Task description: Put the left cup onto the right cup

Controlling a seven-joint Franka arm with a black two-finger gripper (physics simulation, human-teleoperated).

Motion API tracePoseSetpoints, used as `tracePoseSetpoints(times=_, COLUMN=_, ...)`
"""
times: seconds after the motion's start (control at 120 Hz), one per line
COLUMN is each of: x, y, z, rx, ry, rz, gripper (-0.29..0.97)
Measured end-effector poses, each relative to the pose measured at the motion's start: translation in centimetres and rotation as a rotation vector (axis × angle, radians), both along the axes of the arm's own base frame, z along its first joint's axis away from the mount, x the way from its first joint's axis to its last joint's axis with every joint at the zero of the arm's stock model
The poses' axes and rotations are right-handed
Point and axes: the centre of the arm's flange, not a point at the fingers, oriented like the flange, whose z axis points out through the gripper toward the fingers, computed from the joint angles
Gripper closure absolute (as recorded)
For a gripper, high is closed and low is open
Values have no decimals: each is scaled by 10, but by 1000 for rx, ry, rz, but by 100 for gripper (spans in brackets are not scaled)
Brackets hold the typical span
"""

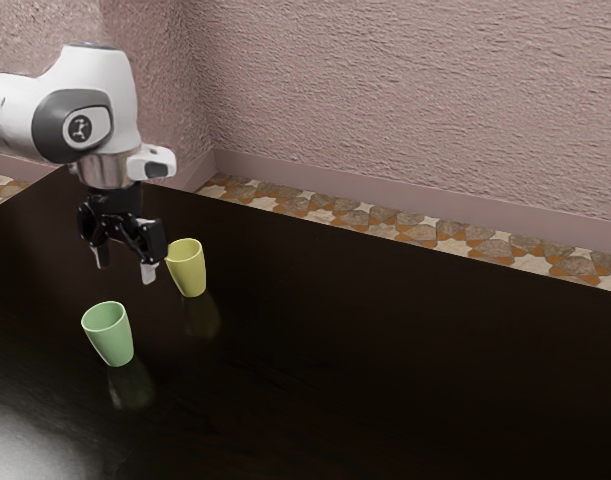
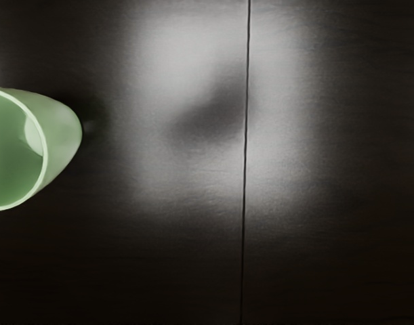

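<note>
Light: dim; I see a dark, glossy table (image 1: 405,360).
Glare: pale sheen beneath my gripper (image 1: 124,268).
Shadow: soft blot inside it.

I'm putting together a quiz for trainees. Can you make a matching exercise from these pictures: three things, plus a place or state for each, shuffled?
Things:
1. green cup
2. yellow cup
3. pincer

Places or states:
A. open, holding nothing, above the table
B. standing nearer the exterior view's lower edge
C. standing nearer the wall

Pairs: 1-B, 2-C, 3-A.
</note>
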Motion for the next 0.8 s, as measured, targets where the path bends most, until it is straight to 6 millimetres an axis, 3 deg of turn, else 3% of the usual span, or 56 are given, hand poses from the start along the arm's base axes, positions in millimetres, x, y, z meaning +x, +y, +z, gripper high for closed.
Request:
tracePoseSetpoints(times=0.175, x=-5, y=0, z=-38, rx=3, ry=2, rz=10, gripper=0)
tracePoseSetpoints(times=0.417, x=5, y=-2, z=-66, rx=7, ry=-35, rz=17, gripper=0)
tracePoseSetpoints(times=0.8, x=13, y=-21, z=-105, rx=14, ry=-52, rz=9, gripper=0)
